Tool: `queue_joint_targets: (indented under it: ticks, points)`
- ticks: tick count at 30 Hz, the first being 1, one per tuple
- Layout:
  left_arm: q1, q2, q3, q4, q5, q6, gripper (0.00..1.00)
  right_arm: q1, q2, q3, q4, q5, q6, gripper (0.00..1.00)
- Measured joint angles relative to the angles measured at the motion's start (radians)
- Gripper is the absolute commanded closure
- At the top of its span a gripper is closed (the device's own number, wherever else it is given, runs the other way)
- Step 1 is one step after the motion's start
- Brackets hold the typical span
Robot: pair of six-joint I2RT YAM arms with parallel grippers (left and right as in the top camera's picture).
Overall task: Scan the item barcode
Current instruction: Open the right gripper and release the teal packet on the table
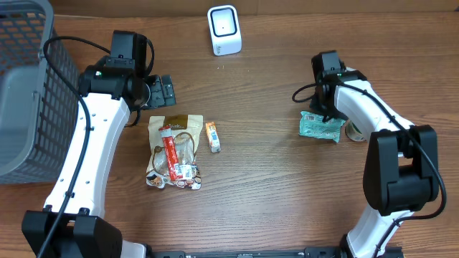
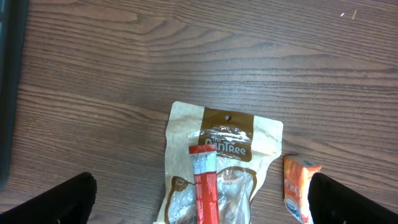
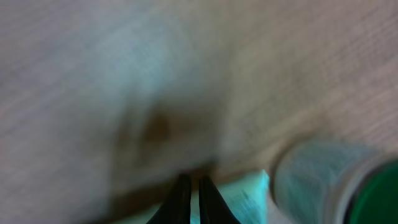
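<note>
A white barcode scanner (image 1: pixel 224 30) stands at the back middle of the table. A teal packet (image 1: pixel 320 127) lies at the right, and my right gripper (image 1: pixel 318 113) is down on its upper edge. The right wrist view is blurred: the right gripper (image 3: pixel 193 186) has its fingertips nearly together, shut empty over the edge of the teal packet (image 3: pixel 245 194). My left gripper (image 1: pixel 163 91) hovers open just behind a brown pouch (image 1: pixel 177 147) with a red stick (image 1: pixel 171 152) lying on it. In the left wrist view the left gripper (image 2: pixel 200 190) spans the pouch (image 2: pixel 227 140) and the red stick (image 2: pixel 206 186) without touching them.
An orange packet (image 1: pixel 213 136) lies right of the pouch and shows too by the left gripper's right finger (image 2: pixel 297 186). A jar with a green lid (image 1: pixel 354 131) lies beside the teal packet. A grey wire basket (image 1: pixel 29 86) fills the far left.
</note>
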Motion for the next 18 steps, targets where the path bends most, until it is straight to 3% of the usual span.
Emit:
queue_joint_targets:
  ticks: [12,18]
  points:
    - [0.000,0.000,0.000,0.000,0.000,0.000,0.00,0.000,0.002,-0.008,-0.289,-0.123,0.000,0.92]
    - [0.000,0.000,0.000,0.000,0.000,0.000,0.00,0.000,0.002,-0.003,-0.348,-0.173,-0.013,0.96]
